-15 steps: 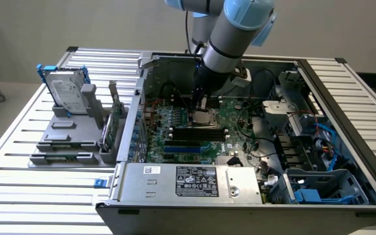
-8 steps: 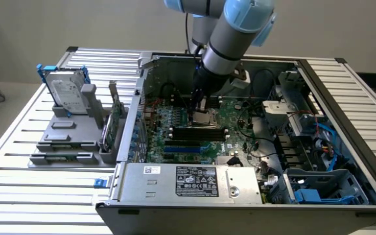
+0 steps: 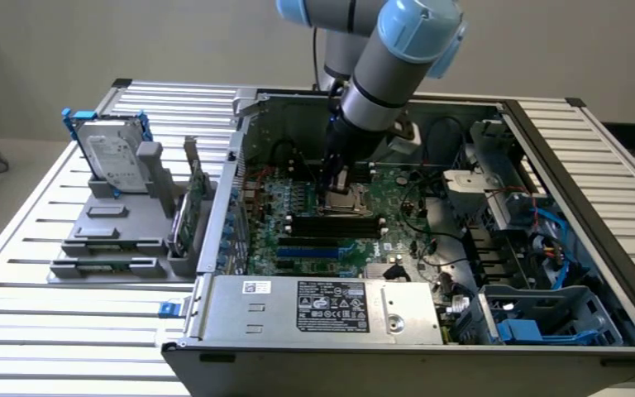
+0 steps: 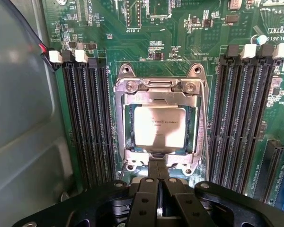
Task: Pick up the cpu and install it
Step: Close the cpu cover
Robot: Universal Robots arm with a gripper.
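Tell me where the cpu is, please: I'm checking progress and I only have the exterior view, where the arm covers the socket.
Observer: In the wrist view the cpu lies flat inside the socket frame on the green board, silvery top up.
Operator: Is the gripper holding it?
Observer: No. The gripper is shut, its tips together at the frame's edge beside the cpu, with nothing between them. I cannot tell whether they touch the frame.
Operator: Anything in the memory slots next to it?
Observer: The black slots on both sides of the socket frame look empty.
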